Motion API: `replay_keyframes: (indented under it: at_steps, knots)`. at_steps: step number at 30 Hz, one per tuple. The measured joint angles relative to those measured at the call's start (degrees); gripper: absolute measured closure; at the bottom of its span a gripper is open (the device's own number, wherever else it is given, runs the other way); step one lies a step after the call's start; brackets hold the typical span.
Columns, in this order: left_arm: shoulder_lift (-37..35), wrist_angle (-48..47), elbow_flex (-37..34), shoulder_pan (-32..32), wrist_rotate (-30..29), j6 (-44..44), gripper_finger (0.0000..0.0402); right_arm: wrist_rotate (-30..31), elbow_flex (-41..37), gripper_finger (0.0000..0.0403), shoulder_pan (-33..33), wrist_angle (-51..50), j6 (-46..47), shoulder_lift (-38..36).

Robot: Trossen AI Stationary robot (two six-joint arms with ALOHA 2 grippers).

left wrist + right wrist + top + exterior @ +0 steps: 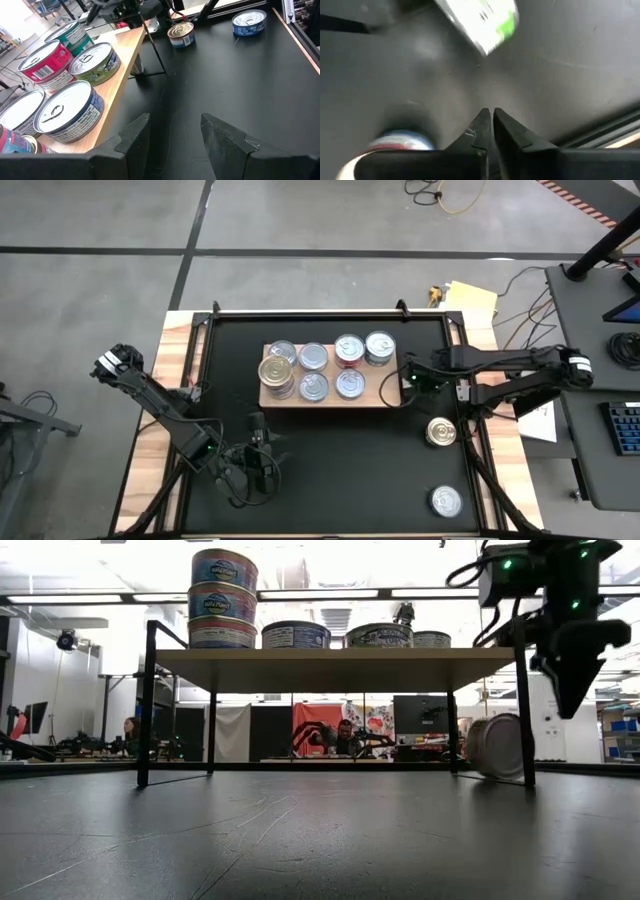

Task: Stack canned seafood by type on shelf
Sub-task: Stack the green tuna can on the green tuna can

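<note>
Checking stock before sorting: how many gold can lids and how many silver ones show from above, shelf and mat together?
Gold lids: 2
Silver lids: 7
Total: 9

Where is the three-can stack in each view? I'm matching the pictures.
High: three-can stack on the shelf's left end.
Low: top left, on the shelf.
Left wrist: probably bottom-left corner, mostly cut off.
Right wrist: not in it.
Shared landmark: the shelf.
</note>
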Motion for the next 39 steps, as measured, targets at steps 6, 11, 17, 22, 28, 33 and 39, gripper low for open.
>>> replay_keyframes:
  at_steps: [6,11,17,22,28,33,39]
  knots:
    - [0.00,0.00,-0.02,0.00,0.00,-0.27,0.0240,-0.29,1.67,0.0394,0.86,-2.02,7.87,-3.71]
    - [0.00,0.00,-0.02,0.00,0.02,-1.57,0.0240,-0.25,3.86,0.0394,3.55,-1.66,13.84,-6.59]
    - [0.00,-0.02,-0.09,0.00,0.02,-3.76,0.0240,2.46,4.84,0.0394,8.36,0.09,23.84,-8.84]
    - [0.00,-0.05,-0.09,0.00,0.04,-7.32,0.0240,10.71,4.63,0.0394,12.84,0.24,34.89,-9.36]
    - [0.00,-0.44,-0.24,-0.11,1.66,-11.24,0.0240,19.17,3.82,0.0394,15.93,0.32,47.51,-8.59]
    - [0.00,-0.39,-0.24,-0.42,1.57,-13.26,0.0240,25.10,2.29,0.0393,16.04,0.77,52.64,-7.68]
    - [0.00,-0.48,-0.24,-1.25,3.02,-14.80,0.0240,30.75,-2.45,0.0393,18.71,7.90,54.54,-7.44]
